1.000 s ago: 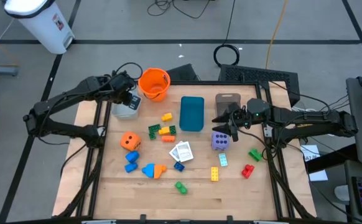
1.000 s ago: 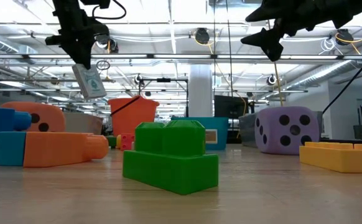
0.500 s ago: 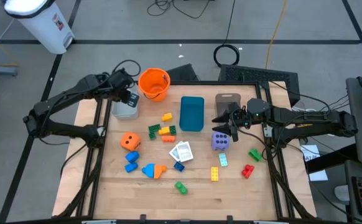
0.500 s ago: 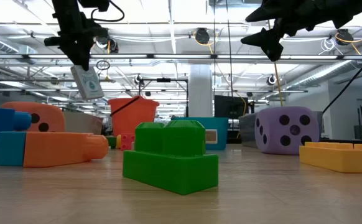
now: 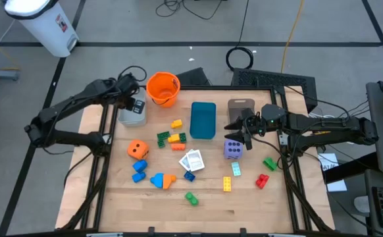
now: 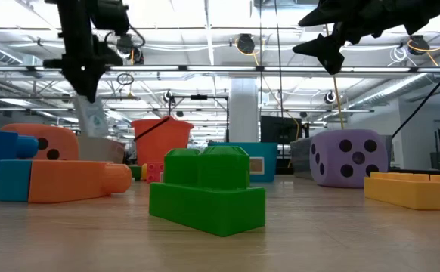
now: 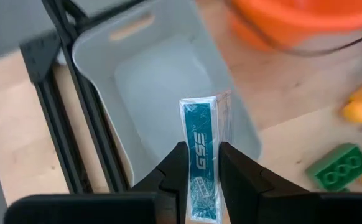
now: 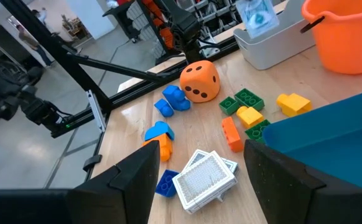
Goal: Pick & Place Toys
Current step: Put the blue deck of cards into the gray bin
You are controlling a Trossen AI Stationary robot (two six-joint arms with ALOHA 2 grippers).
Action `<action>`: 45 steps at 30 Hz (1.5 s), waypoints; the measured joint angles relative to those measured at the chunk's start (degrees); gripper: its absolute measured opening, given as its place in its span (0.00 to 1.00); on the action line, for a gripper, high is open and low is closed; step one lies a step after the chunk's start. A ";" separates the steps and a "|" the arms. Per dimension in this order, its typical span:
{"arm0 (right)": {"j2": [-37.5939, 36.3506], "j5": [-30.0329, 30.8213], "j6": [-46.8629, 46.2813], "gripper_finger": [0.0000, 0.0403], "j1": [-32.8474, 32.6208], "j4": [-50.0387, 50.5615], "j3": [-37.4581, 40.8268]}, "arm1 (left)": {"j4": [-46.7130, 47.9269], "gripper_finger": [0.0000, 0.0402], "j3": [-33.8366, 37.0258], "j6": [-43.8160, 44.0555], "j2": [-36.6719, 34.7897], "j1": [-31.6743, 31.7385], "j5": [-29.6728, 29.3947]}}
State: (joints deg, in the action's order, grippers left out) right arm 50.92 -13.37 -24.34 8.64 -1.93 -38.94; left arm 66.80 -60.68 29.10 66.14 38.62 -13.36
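The left gripper (image 7: 198,163) pinches a small white-and-teal printed card (image 7: 201,158) above the far-left grey plastic tray (image 7: 139,78), presumably to drop it there, while the right gripper (image 5: 243,129) waits part-open near the purple die (image 5: 233,149).

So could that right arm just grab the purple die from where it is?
Not directly: the right gripper is part-open well above the purple die and points nearly sideways, with nothing between them. The left gripper is busy holding a card over the grey tray.

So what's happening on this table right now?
The left gripper is shut on a small printed card and holds it above the grey tray at the table's far left corner, beside the orange bucket. The card has not been let go. The right gripper waits part-open above the purple die. Bricks, a pile of cards and the orange die lie loose on the table.
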 joint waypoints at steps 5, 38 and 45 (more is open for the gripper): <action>0.00 -0.02 1.05 0.56 -0.02 0.00 0.00 | -1.10 0.19 3.31 -0.06 0.01 2.09 0.46; 0.00 1.35 2.83 0.56 -0.02 0.02 0.00 | -9.25 0.19 4.39 -10.92 10.12 11.09 7.66; 0.00 1.33 2.98 0.56 -0.02 0.02 0.00 | -10.09 0.19 4.39 -15.06 12.01 14.33 9.24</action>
State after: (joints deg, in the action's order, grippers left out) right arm 50.92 -12.03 -21.37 8.62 -1.91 -38.94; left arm 56.71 -56.29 14.04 78.14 52.95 -4.12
